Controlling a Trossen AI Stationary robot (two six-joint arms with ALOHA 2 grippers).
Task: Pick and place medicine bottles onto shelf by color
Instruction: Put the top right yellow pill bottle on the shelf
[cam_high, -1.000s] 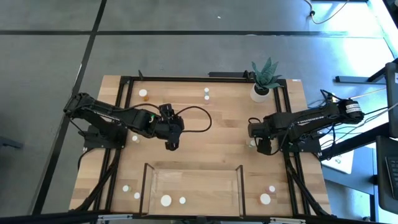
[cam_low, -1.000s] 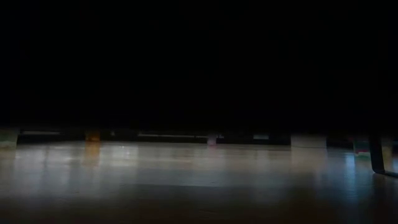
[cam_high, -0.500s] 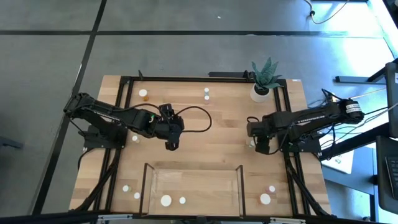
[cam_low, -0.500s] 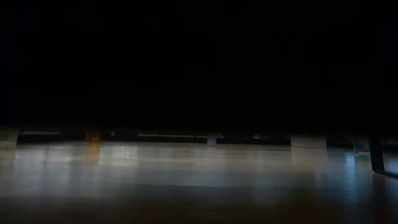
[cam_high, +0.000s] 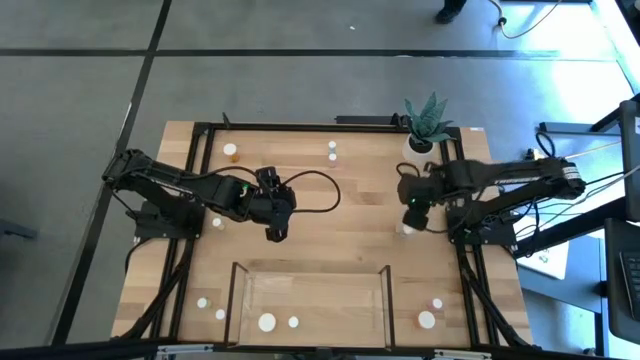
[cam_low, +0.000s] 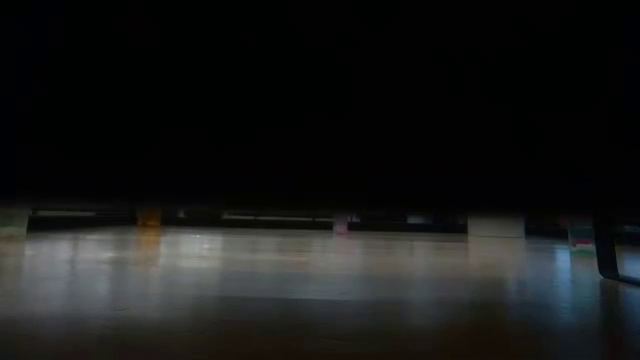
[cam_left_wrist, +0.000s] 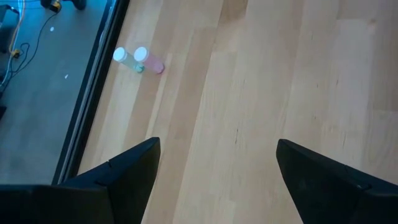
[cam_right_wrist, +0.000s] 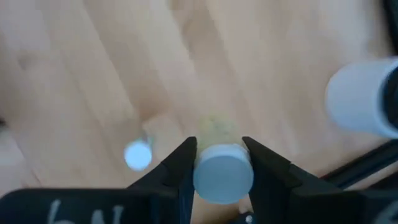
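My right gripper (cam_high: 410, 215) is over the table's right side, shut on a small bottle with a white cap and a pale greenish body (cam_right_wrist: 222, 174). Another small white-capped bottle (cam_high: 405, 230) stands on the table just near of it, and shows left of the held bottle in the right wrist view (cam_right_wrist: 138, 155). My left gripper (cam_high: 275, 234) is open and empty over the table's middle (cam_left_wrist: 217, 168). The shelf (cam_high: 310, 285) stands at the near edge with two bottles (cam_high: 267, 322) on its board. My right gripper pinches the bottle between its two fingers (cam_right_wrist: 180, 163), which lie on either side of its body just under the white cap (cam_right_wrist: 222, 177). The fingers come from above, pointing down. The bottle stands upright in the hold, cap up, and looks lifted clear of the table.
A white pot with a spiky plant (cam_high: 420, 148) stands just beyond my right gripper. Two bottles, greenish and pink (cam_left_wrist: 142, 57), stand at the far edge (cam_high: 332, 150), with an amber one (cam_high: 231, 150) to their left. More bottles stand at the near corners (cam_high: 203, 301) (cam_high: 427, 319).
My right gripper has gone up and toward the table's far edge, toward the plant pot, with the bottle lifted off the table. The other bottle beside it has stayed where it was.
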